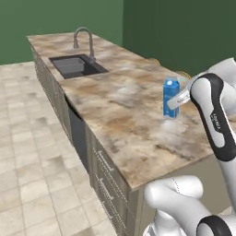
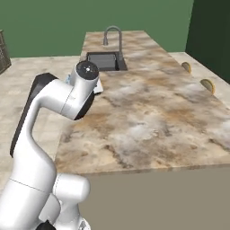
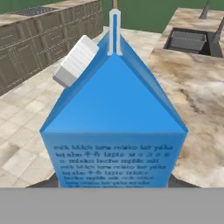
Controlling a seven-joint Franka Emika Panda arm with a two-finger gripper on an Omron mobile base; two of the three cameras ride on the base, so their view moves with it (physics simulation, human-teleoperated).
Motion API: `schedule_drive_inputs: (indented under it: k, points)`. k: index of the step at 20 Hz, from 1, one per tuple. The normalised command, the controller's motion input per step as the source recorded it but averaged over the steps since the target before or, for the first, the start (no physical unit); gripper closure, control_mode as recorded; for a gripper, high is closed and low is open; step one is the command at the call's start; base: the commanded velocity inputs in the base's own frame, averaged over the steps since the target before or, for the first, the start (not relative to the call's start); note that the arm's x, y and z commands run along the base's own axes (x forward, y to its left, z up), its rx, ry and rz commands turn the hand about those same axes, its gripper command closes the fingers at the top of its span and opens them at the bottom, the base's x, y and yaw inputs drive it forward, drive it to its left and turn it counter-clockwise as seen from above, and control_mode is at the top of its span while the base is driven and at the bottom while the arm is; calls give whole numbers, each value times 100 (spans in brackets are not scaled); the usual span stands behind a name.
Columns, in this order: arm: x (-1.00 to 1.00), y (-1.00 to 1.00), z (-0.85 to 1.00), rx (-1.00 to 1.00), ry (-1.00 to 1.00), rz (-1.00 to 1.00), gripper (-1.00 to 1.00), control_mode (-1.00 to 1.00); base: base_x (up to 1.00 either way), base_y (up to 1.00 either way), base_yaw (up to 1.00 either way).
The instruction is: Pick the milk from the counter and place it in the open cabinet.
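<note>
The milk (image 1: 171, 97) is held upright off the surface (image 1: 120, 115), at right of centre in the left base view, well apart from the sink (image 1: 77, 66) and faucet (image 1: 84, 40) at upper left.

The tool (image 1: 180, 98) meets the carton from the right side of the frame; a light-coloured finger lies across the carton's side. The jaws are set wide apart on the milk.

In the hand view, the milk (image 3: 114, 127) occupies the centre of the frame. Its gable top points to the upper edge, and a white screw cap (image 3: 76, 61) sits on the left slope. Rows of dark lettering cover the blue front face. The dark fingertips (image 3: 41, 183) show just beside the carton's lower corners, one at each side.

In the right base view, the arm's wrist blocks the carton; a small blue part of the milk (image 2: 68, 79) shows at its left edge. The sink (image 2: 105, 61) lies at upper centre.
</note>
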Motion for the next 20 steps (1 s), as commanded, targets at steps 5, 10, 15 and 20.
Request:
schedule_drive_inputs:
  k: [5, 10, 15, 20]
  points:
    - [0, 0, 0, 0, 0, 0, 100, 100, 37, 35, -61]
    - [0, 0, 0, 0, 0, 0, 100, 100, 17, 8, -63]
    - [0, 0, 0, 0, 0, 0, 100, 100, 0, 0, -64]
    - [0, 0, 0, 0, 0, 0, 100, 100, 0, 15, -68]
